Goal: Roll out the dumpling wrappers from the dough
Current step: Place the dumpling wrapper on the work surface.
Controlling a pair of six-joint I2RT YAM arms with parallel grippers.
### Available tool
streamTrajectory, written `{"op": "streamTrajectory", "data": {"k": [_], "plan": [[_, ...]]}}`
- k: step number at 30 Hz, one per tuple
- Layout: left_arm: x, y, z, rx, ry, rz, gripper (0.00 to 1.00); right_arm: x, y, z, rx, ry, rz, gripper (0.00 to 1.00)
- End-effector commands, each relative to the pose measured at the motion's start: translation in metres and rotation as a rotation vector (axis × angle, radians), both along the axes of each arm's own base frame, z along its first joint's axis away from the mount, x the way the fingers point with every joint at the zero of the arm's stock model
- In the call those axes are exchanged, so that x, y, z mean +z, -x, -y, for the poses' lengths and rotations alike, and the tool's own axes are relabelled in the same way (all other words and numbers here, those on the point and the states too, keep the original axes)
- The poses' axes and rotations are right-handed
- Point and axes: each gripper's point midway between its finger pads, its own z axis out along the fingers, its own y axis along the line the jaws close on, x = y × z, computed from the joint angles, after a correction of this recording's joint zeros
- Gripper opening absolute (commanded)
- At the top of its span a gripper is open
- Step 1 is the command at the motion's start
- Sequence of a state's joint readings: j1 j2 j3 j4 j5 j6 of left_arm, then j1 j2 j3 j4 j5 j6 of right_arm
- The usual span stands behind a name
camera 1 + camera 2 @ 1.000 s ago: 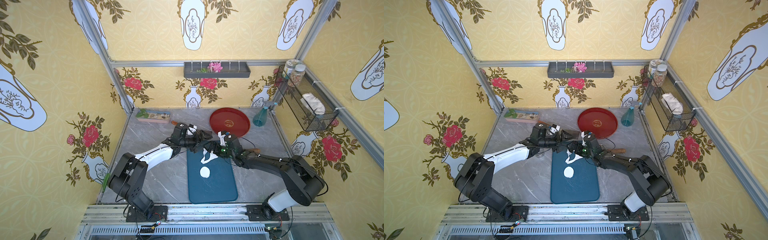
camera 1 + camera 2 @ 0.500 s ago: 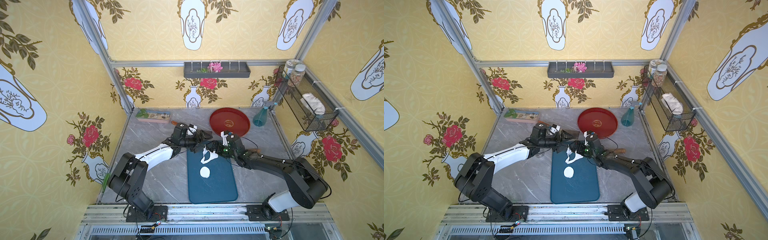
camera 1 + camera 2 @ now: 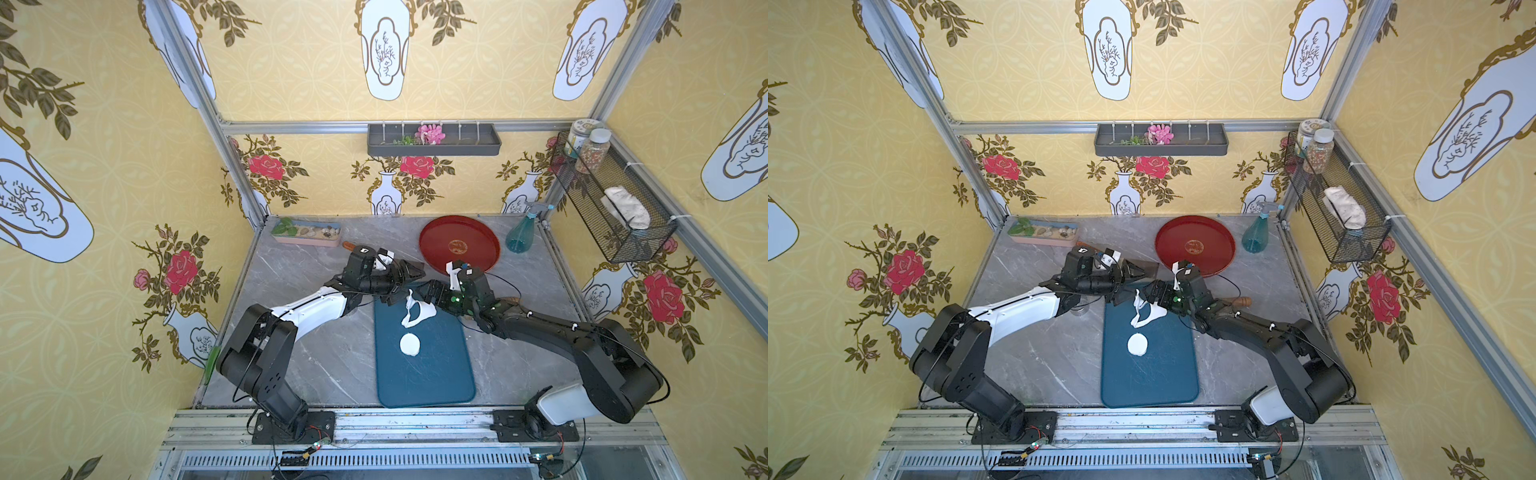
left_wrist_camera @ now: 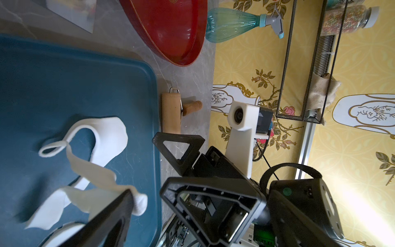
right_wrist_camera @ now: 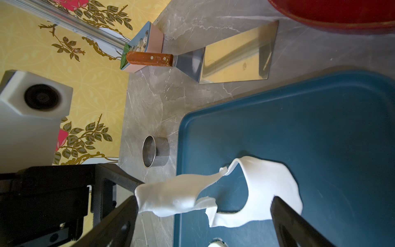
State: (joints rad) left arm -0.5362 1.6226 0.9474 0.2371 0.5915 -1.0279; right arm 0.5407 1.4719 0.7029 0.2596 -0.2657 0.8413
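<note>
While both sets of jaws gape wide, left gripper (image 3: 405,284) has the ragged dough scrap (image 3: 419,312) stuck on one fingertip over the blue board's (image 3: 428,374) far end. The dumpling wrapper (image 3: 409,344) lies flat mid-board, with right gripper (image 3: 429,294) empty beside the scrap. Scrap-clearing step, probably; next: free it, off-board.

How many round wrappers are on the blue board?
1. The round wrapper lies mid-board on the blue board, nearer the robot's bases than the ragged dough scrap. The board's far edge is partly hidden; another could lie there.
</note>
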Motion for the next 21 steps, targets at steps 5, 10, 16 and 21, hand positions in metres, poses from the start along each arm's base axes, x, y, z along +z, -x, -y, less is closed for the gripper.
{"op": "streamTrajectory", "data": {"k": [5, 10, 16, 21], "plan": [[-0.001, 0.001, 0.002, -0.017, 0.004, 0.004, 1.0, 0.014, -0.003, -0.019, 0.058, -0.052, 0.036, 0.97], [0.0, 0.001, 0.001, -0.016, 0.006, 0.006, 1.0, 0.011, -0.004, -0.029, 0.075, -0.056, 0.029, 0.97], [0.001, 0.002, 0.001, -0.016, 0.007, 0.007, 1.0, -0.001, -0.006, -0.023, 0.038, -0.027, -0.009, 0.97], [0.0, 0.002, 0.0, -0.018, 0.006, 0.006, 1.0, -0.008, -0.007, -0.015, 0.019, -0.003, -0.036, 0.97]]}}
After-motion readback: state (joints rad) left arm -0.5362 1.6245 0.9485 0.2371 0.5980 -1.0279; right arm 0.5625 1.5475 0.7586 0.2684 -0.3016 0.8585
